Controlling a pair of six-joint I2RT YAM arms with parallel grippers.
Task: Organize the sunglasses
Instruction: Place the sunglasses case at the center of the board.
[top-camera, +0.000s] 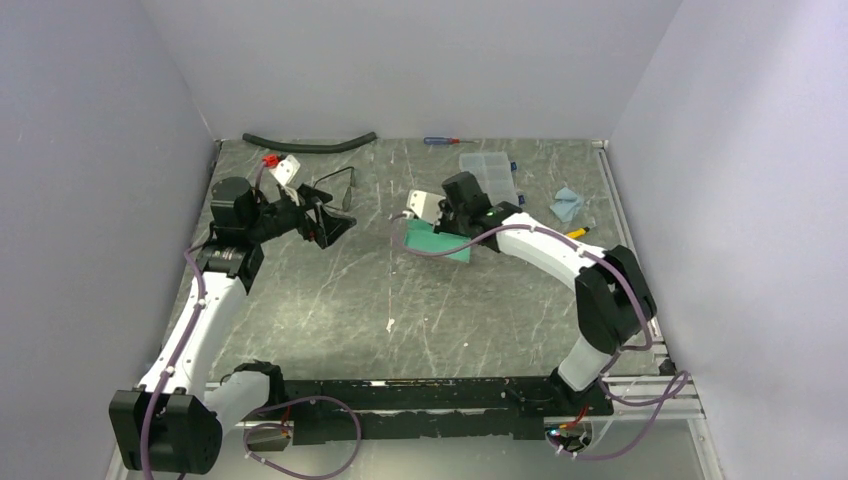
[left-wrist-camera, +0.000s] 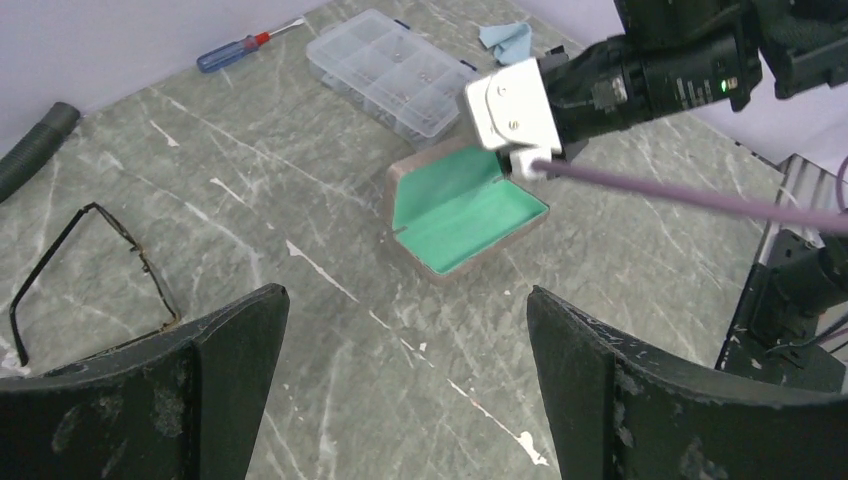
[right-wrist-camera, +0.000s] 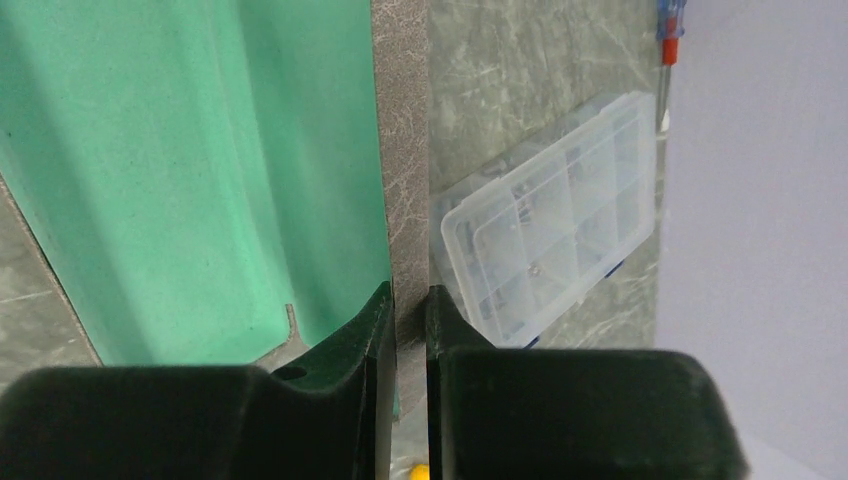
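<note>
Pickup stage: the left claw (left-wrist-camera: 405, 320), spread wide and empty, hovers by the sunglasses (left-wrist-camera: 95, 280) lying on the desk (left-wrist-camera: 300, 180), frame's left. Meanwhile the right claw (right-wrist-camera: 408, 310) pinches the rim of the open case (left-wrist-camera: 460, 210). Next: set the case down, let go.

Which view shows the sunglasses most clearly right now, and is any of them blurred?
Left wrist: best, sunglasses sharp and evenly lit at the left edge, partly hidden behind the left gripper. Top external: sunglasses tiny, thin frame nearly lost against the veined table. Right wrist: no sunglasses, just a soft close-up of the case.
</note>
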